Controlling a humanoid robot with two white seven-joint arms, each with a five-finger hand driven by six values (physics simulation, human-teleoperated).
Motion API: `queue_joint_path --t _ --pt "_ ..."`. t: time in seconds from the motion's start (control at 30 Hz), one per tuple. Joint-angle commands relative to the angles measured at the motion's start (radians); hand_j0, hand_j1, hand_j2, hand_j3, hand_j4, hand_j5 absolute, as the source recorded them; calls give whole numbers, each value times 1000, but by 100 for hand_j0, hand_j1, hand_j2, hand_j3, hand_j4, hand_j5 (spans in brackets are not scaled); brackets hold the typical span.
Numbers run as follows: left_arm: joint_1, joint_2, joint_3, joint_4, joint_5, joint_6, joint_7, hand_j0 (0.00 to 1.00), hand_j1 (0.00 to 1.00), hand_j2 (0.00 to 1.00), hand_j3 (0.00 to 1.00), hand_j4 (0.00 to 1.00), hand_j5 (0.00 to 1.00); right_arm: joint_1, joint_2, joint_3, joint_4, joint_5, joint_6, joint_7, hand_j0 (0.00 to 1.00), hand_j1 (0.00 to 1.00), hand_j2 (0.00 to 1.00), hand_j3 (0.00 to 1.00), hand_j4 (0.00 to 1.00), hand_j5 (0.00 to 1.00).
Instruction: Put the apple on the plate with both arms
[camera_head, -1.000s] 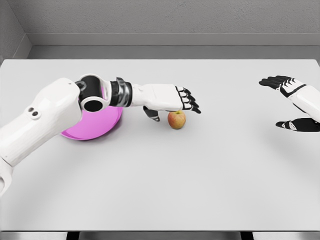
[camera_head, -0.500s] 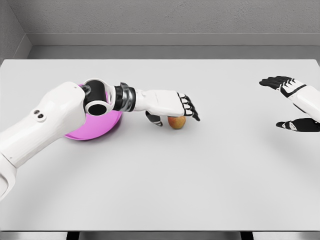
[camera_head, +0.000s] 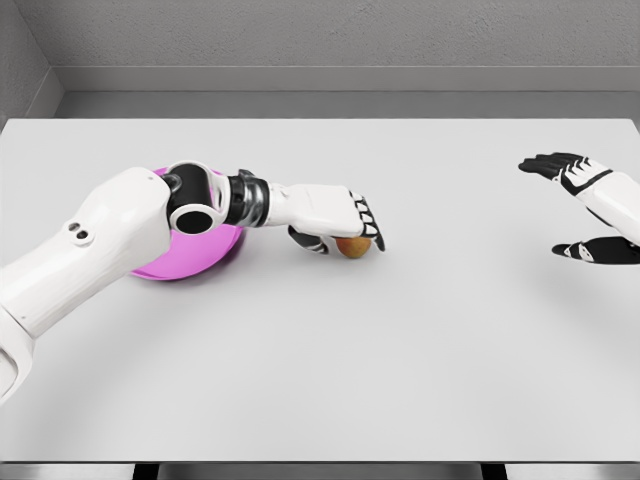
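Note:
The apple (camera_head: 353, 248) rests on the white table (camera_head: 400, 340), mostly covered by my left hand (camera_head: 345, 238). That hand's fingers (camera_head: 366, 222) curl down over the apple's top and far side, with the thumb (camera_head: 310, 241) at its left. The pink plate (camera_head: 185, 262) lies left of the apple, largely hidden behind my left forearm and elbow. My right hand (camera_head: 556, 165) hovers at the far right above the table, fingers spread and empty, well away from the apple.
The dark thumb of the right hand (camera_head: 592, 250) is above the table at the right edge. A grey wall runs along the table's far side.
My left hand has lowered onto the apple and its fingers have curled over it, hiding most of the fruit. The right arm has not moved.

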Motion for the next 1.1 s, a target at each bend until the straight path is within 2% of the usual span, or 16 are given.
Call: queue_joint_path --t 0.0,0.33,0.47,0.57,0.77,1.07 --pt "0 0 3 11 6 2 0 82 82 82 82 82 82 0 -1 0 0 -8 3 -1 100 100 100 100 100 100" --pt "0 -43 -3 43 -1 2 -20 81 81 81 81 81 81 0 -1 0 -2 -9 3 -1 100 100 100 100 100 100" --pt "0 -46 -3 43 4 2 -33 69 69 69 69 69 69 0 -1 0 -2 -9 3 -1 100 100 100 100 100 100" --pt "0 -46 -3 44 4 2 -33 55 55 55 55 55 55 0 -1 0 -2 -9 3 -1 100 100 100 100 100 100" --pt "5 -46 -3 44 4 2 -35 43 43 43 43 43 43 0 -1 -1 -2 -9 3 -1 100 100 100 100 100 100" --pt "6 -46 -2 34 6 2 -35 43 43 43 43 43 43 2 -1 -1 -3 -9 3 -1 100 100 100 100 100 100"
